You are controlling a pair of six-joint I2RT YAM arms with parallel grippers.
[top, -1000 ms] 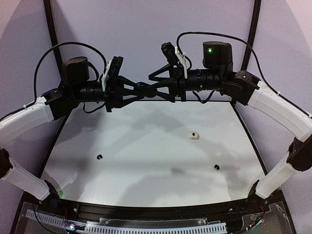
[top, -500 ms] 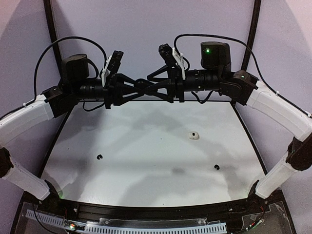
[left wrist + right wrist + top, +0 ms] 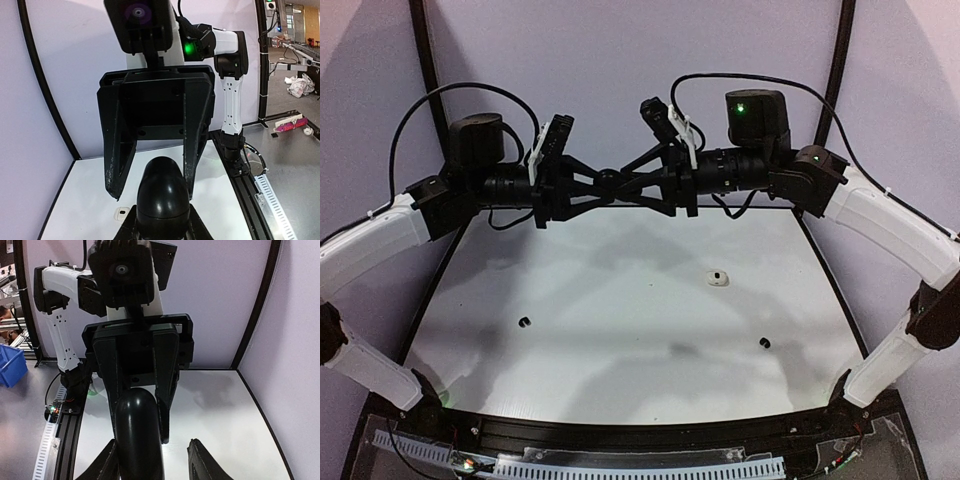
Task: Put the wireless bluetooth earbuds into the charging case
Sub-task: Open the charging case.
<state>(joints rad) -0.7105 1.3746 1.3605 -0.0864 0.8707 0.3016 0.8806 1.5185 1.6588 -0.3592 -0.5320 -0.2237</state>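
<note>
High above the table [image 3: 620, 300], left fingers [image 3: 125, 232] clamp the black case [image 3: 162, 200]; right fingers [image 3: 202, 460] stand spread, tip to tip with them. Well below lie a small white piece [image 3: 718, 279] and a black earbud [image 3: 764, 342] on the right arm's side, and another black earbud [image 3: 525, 322] on the left. I'd say the free right fingers must drop for the earbuds.

White arm shells [image 3: 375, 243], black joints [image 3: 477, 140], green lights [image 3: 741, 103].
</note>
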